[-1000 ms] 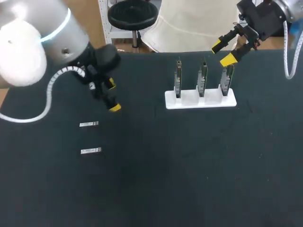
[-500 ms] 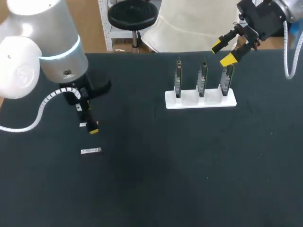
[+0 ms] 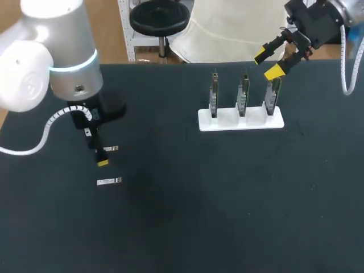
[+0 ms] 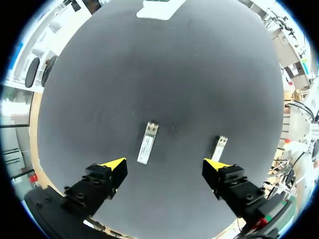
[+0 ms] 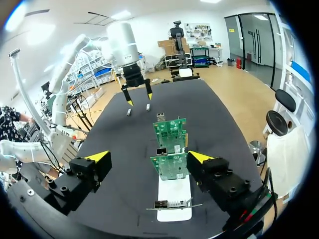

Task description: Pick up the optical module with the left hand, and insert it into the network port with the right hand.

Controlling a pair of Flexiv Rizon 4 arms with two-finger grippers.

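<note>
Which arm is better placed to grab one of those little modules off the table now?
Left. The left gripper, open, hangs just over the two modules; the right gripper is far off by the circuit boards.

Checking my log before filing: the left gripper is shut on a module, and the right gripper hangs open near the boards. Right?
Not the left gripper: it is open and holds nothing. The left wrist view shows both modules lying on the table, neither clamped between its fingers. The right gripper does hang open near the boards.
</note>
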